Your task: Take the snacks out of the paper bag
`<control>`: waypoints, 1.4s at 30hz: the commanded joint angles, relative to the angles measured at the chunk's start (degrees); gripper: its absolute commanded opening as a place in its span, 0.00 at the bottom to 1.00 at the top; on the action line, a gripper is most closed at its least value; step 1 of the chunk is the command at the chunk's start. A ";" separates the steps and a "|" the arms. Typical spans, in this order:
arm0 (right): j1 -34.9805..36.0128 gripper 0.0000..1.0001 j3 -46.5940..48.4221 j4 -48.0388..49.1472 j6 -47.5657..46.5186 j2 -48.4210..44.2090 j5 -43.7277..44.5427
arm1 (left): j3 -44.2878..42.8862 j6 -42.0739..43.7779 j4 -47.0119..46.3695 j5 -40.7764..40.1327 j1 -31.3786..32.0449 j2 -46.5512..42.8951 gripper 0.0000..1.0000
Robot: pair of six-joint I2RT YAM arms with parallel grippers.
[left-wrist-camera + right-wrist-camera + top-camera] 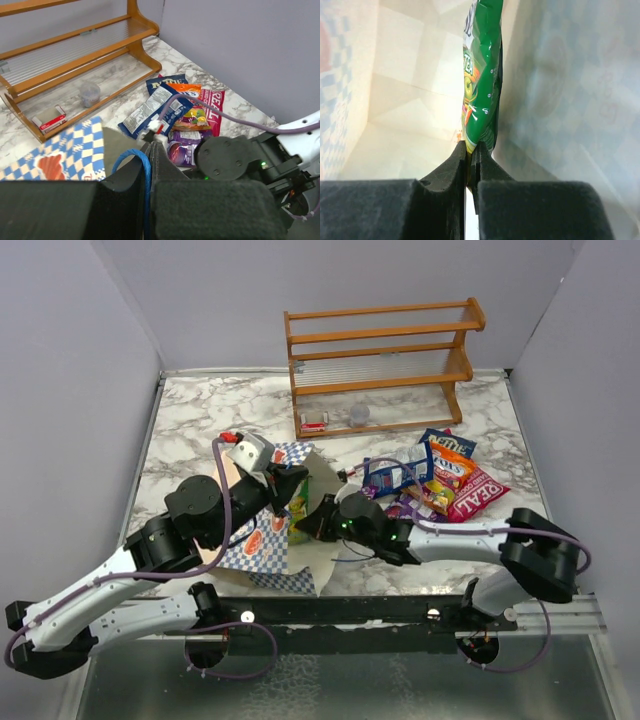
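The black fingers of the right gripper [471,148], nearest the lens, are pressed together on the lower edge of a glossy green-yellow foil packet [482,75]. The packet stands on edge inside the tan paper bag with a blue-and-white checkered band [395,95]. From above, the bag sits left of centre on the grey-veined white marble table [200,420], with the right arm reaching into its open mouth. The left gripper [150,150] is at the bag's rim, its fingers closed on a thin blue cord handle [145,167] that runs down between them. To the right of the bag, a heap of packets lies on the table: a big red packet with white lettering [478,495], a dark blue packet [447,443], a silver-blue packet [155,107], an orange packet [184,90] and a purple packet [182,145], overlapping one another. At the far edge stands an orange-brown wooden rack [380,360], with a small clear cup [90,93] and a small red box [50,120] on its lowest shelf.
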State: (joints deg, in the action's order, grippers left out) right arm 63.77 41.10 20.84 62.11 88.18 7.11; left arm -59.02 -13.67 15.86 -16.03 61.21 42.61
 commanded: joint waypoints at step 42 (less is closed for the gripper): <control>0.35 0.01 17.76 -23.13 -61.81 -49.34 36.27 | -20.83 3.13 -13.57 -22.44 -0.53 19.00 0.00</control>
State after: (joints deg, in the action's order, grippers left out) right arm 63.79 57.23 -5.26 4.03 39.44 39.24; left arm -74.11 -12.88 5.69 -37.12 61.17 57.32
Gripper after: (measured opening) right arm 0.037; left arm 0.011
